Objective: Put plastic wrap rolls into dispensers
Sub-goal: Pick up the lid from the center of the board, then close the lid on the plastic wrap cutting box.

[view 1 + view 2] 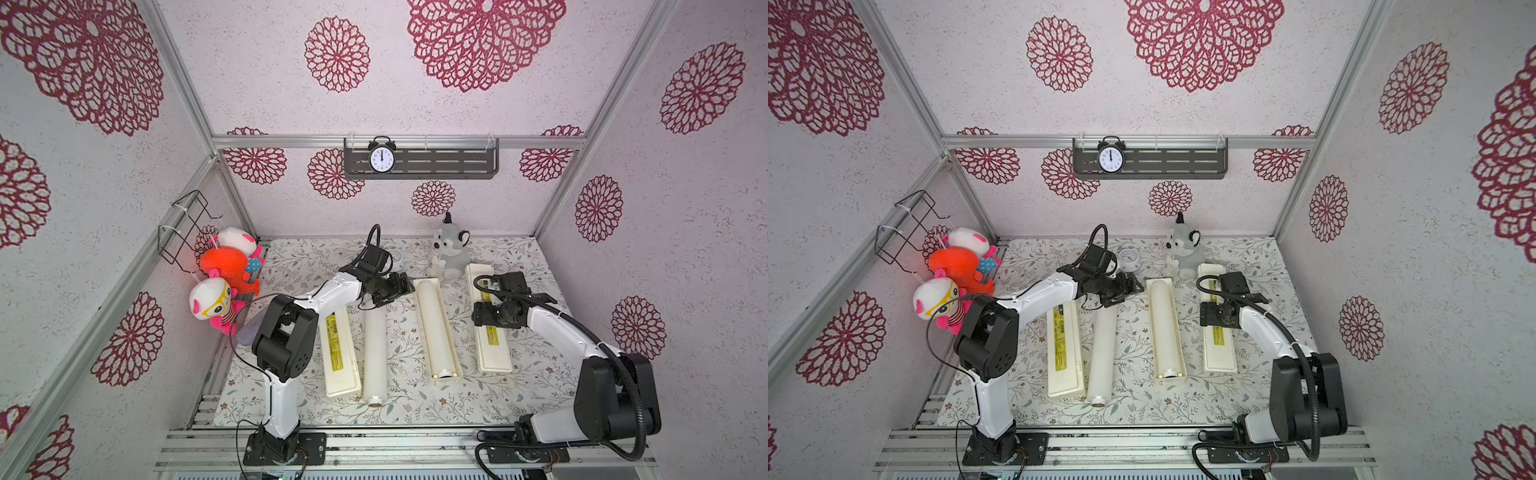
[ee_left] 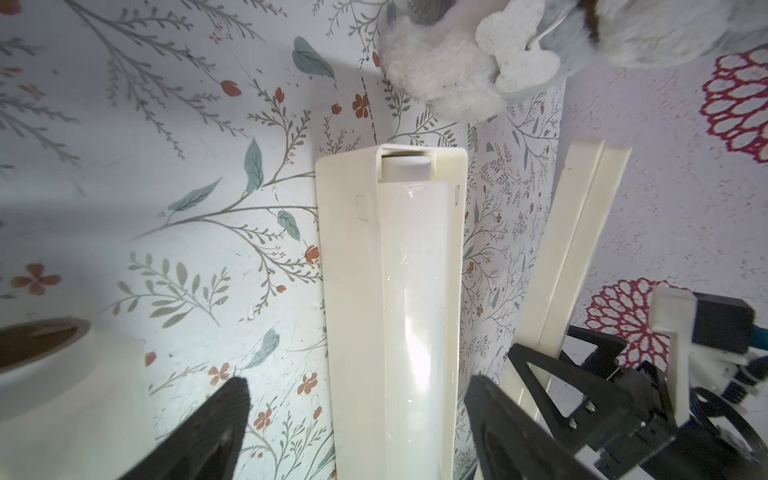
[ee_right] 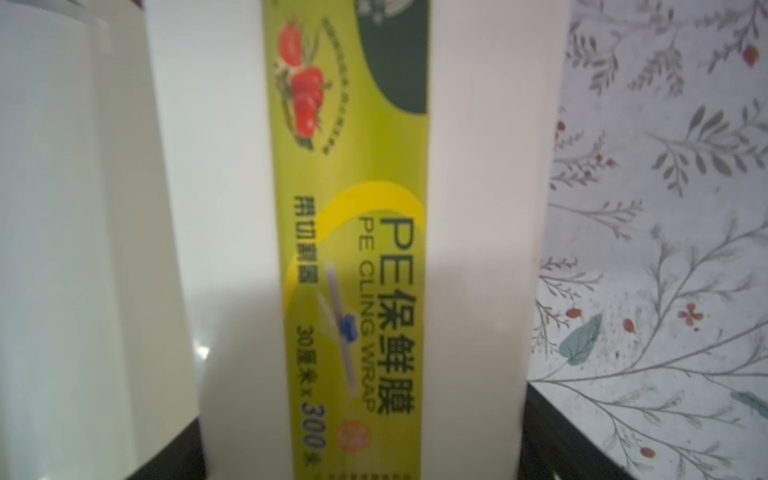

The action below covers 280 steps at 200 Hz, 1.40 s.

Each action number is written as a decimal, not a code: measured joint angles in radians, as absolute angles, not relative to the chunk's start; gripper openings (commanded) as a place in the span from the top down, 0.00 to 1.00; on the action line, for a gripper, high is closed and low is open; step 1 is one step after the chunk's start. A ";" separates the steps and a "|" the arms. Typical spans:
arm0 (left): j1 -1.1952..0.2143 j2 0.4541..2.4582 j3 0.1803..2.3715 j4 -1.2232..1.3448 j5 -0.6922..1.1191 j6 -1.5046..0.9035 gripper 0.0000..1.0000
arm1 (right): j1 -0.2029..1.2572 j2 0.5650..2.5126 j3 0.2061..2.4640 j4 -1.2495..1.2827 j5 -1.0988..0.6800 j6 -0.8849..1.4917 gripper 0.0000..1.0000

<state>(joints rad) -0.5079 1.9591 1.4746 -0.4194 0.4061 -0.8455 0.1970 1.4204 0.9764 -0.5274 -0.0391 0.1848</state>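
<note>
Both arms share one build: white moulded link shells joined by bulky matte-black joint housings, each standing on a black base plate bolted to aluminium rails. The left arm carries thin black wires tied along its white shell; the right arm trails a thick ribbed black conduit. Each black wrist carries a boxy black camera block. Small screws dot the white shells.

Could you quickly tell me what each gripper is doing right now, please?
Left gripper: open, holding nothing, over the roll in the open dispenser.
Right gripper: jaws wide on either side of the labelled lid; grip cannot be told.
</note>
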 measured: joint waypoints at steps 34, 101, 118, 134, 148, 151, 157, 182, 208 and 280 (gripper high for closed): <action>-0.480 1.893 1.417 -0.352 0.434 -0.872 0.13 | 0.317 1.441 1.073 -0.548 -0.066 0.215 0.11; -0.457 1.863 1.358 -0.232 0.485 -0.911 0.12 | 0.449 1.645 1.199 -0.594 -0.074 0.322 0.10; -0.457 1.863 1.357 -0.218 0.486 -0.911 0.11 | 0.465 1.667 1.207 -0.613 -0.065 0.351 0.10; -0.457 1.863 1.357 -0.208 0.490 -0.911 0.11 | 0.480 1.679 1.225 -0.639 -0.051 0.373 0.10; -0.457 1.865 1.357 -0.196 0.493 -0.911 0.11 | 0.493 1.686 1.241 -0.650 -0.045 0.395 0.10; -0.457 1.866 1.357 -0.195 0.494 -0.911 0.11 | 0.496 1.687 1.244 -0.651 -0.044 0.399 0.10; -0.457 1.867 1.357 -0.192 0.496 -0.911 0.11 | 0.500 1.688 1.248 -0.653 -0.039 0.407 0.10; -0.457 1.881 1.357 -0.181 0.506 -0.911 0.11 | 0.524 1.691 1.255 -0.661 -0.025 0.437 0.10; -0.457 1.898 1.357 -0.170 0.512 -0.912 0.11 | 0.559 1.707 1.259 -0.681 0.001 0.463 0.10; -0.457 1.908 1.339 -0.117 0.535 -0.936 0.11 | 0.635 1.714 1.261 -0.706 0.106 0.529 0.10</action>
<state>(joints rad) -0.4568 1.9083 1.3388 -0.1165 0.5350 -0.9356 0.6353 1.7142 1.2613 -0.7063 0.1062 0.5289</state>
